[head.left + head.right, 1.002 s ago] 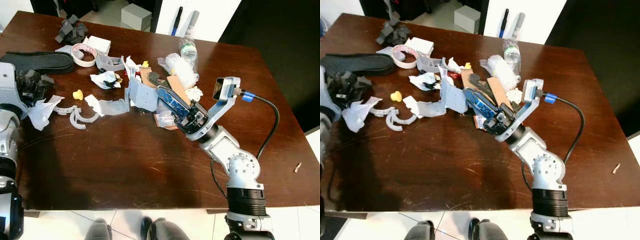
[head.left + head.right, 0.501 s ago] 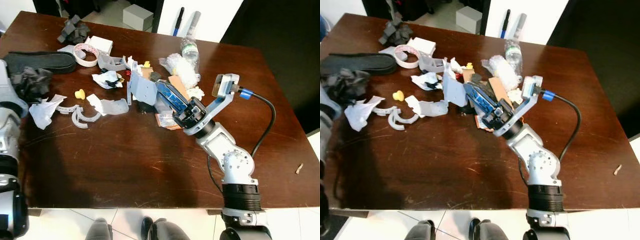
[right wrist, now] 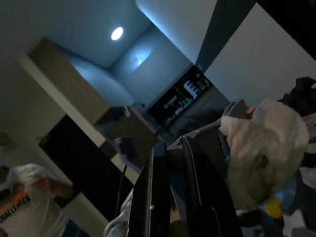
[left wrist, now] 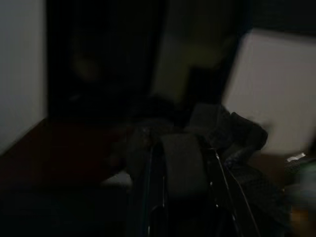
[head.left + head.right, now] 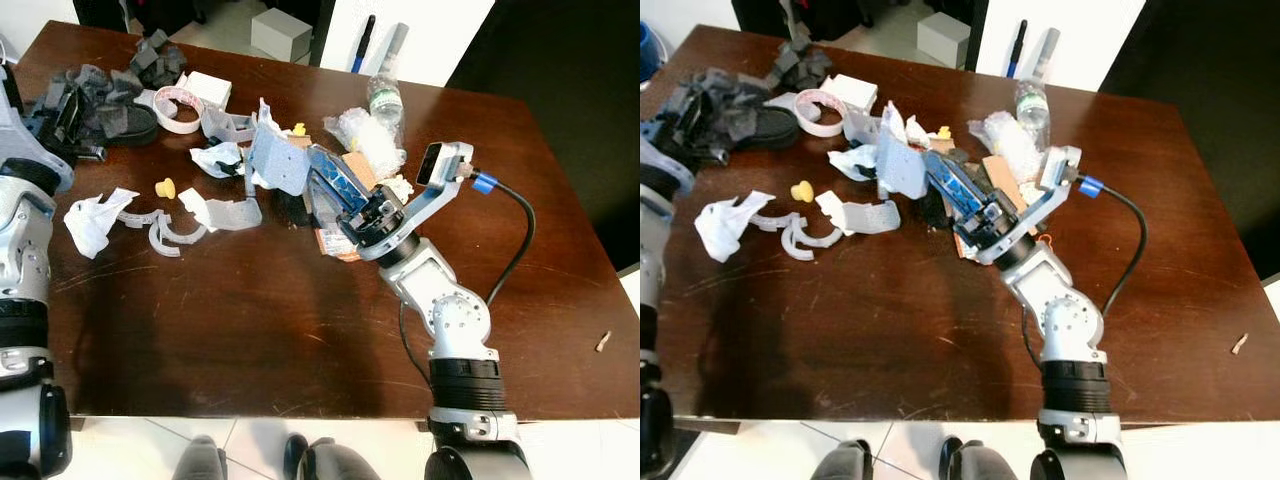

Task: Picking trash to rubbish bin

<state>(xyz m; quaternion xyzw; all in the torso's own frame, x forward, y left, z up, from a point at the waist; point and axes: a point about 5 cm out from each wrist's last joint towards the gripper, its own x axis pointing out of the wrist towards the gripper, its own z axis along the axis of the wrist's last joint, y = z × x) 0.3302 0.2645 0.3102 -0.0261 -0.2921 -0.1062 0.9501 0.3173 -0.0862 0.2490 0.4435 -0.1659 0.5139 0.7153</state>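
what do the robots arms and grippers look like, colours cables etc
Both arms are silver metal in rounded jointed segments with black bands. The right arm carries a small silver camera block, with a black cable and blue collar running from it. The right gripper has two long black fingers. The left arm matches.

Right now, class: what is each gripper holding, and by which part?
The right gripper pinches a grey plastic sheet by its lower edge. The left gripper holds crumpled dark grey scraps; the exact grip point cannot be told.

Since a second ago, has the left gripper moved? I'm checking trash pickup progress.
Yes. The left gripper, holding dark crumpled trash, moved away from the white crumpled paper, toward the table's far edge.
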